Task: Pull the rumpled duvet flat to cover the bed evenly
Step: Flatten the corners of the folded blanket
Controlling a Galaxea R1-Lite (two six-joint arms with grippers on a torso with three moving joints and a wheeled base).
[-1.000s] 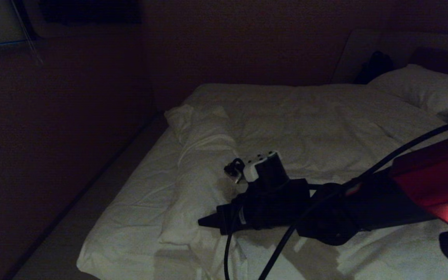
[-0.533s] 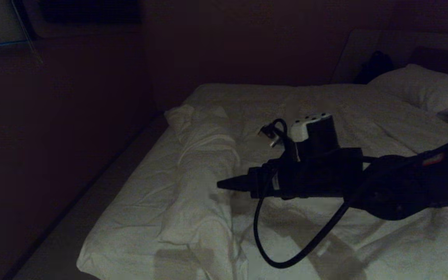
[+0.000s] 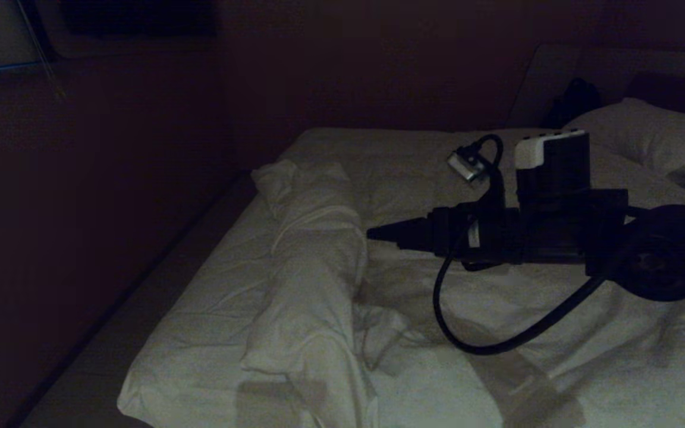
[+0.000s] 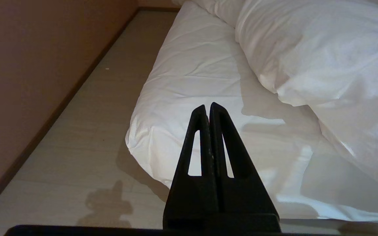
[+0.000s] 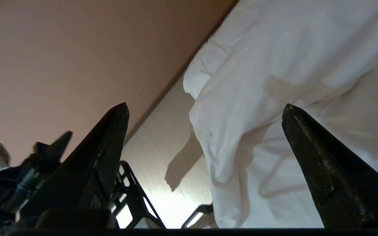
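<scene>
Dim bedroom, dark walls on two sides, strip of pale floor [image 4: 77, 137] running along the bed's left edge.

Bed [image 3: 200, 356]: wide, white-sheeted mattress, near-left corner bare of cover in both the head and left wrist views. Pillow [image 3: 646, 134] at the far right, against a dark headboard [image 3: 675, 89].

Duvet [image 3: 313, 279]: white, puffy, spread over most of the bed towards the right; its left edge is bunched into a long rumpled ridge running from the far side to the near side, with loose folds beside it. Sheet exposed to the left of the ridge.

Right gripper [image 5: 205, 108]: raised above the duvet, reaching in from the right, pointing towards the ridge and just clear of it. Fingers [image 5: 110, 147] spread wide apart, nothing between them. Black cable [image 3: 497, 339] loops below the arm.

Left gripper [image 4: 208, 106]: parked low by the near-left corner of the mattress, over the floor edge. Fingers pressed together, empty.
</scene>
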